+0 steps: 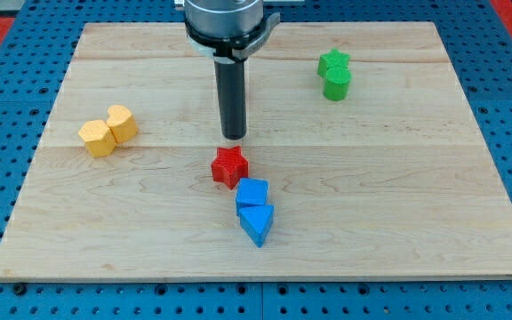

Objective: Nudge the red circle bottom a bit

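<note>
Wooden board (398,196) on a blue pegboard. I cannot tell where the red circle lies; the only red block I can see is a red wooden star (229,166), flat near the board's centre. The dark rod hangs upright from its grey mount, and my tip (232,136) stands just at the star's 12 o'clock, a narrow gap between them. The arm carries no claw, only this rod. At the star's 5 o'clock sits a blue block (252,193), touching a blue triangle (257,224). Two yellow blocks (108,131) lie at 9 o'clock, two green blocks (334,75) at 2 o'clock.
</note>
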